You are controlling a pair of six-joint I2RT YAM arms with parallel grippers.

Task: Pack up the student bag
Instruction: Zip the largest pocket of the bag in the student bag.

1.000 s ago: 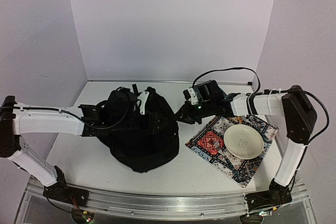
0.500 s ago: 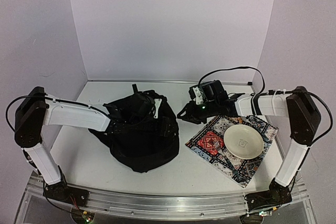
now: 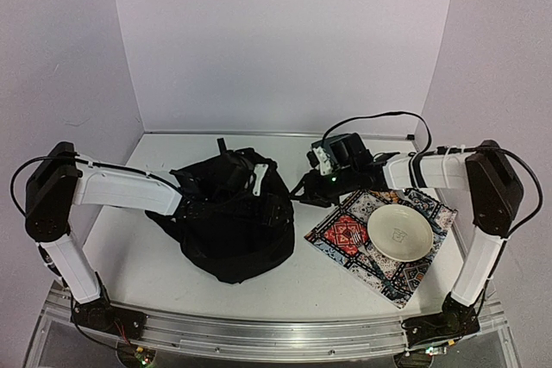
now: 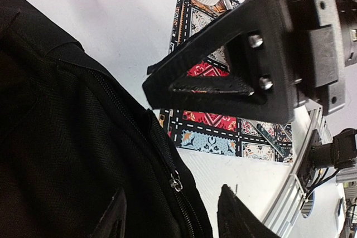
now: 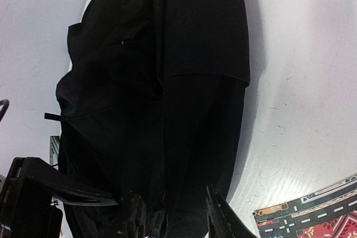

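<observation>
— Made of what, that bag (image 3: 228, 230)?
— Soft matte black fabric, slumped into a rounded heap at the centre of the top view, on a smooth white table (image 3: 138, 256). Up close in the left wrist view, shows a fine weave and a zip (image 4: 175, 182) with a small metal pull.
— Anything beside it?
— Just right of it, a flat square cloth (image 3: 341, 234) printed in red, teal and black tiles, lying cornerwise. On that, a round, shallow, glossy cream dish (image 3: 400, 232).
— Pose of the left arm (image 3: 121, 189)?
— Comes in from the left edge, white forearm sloping down toward the centre, wrist over the bag's top. Holds the left gripper (image 4: 184, 137) spread wide, with hard black triangular fingers and the zipped edge of the bag between them.
— And the right arm (image 3: 431, 171)?
— Climbs the right edge from the lower right corner, bends at the elbow, then runs level leftward above the cloth. Points the right gripper (image 5: 173, 196) at the bag's right flank, fingers parted, with black fabric filling the gap beyond the tips. Cannot tell whether touching that fabric or not.
</observation>
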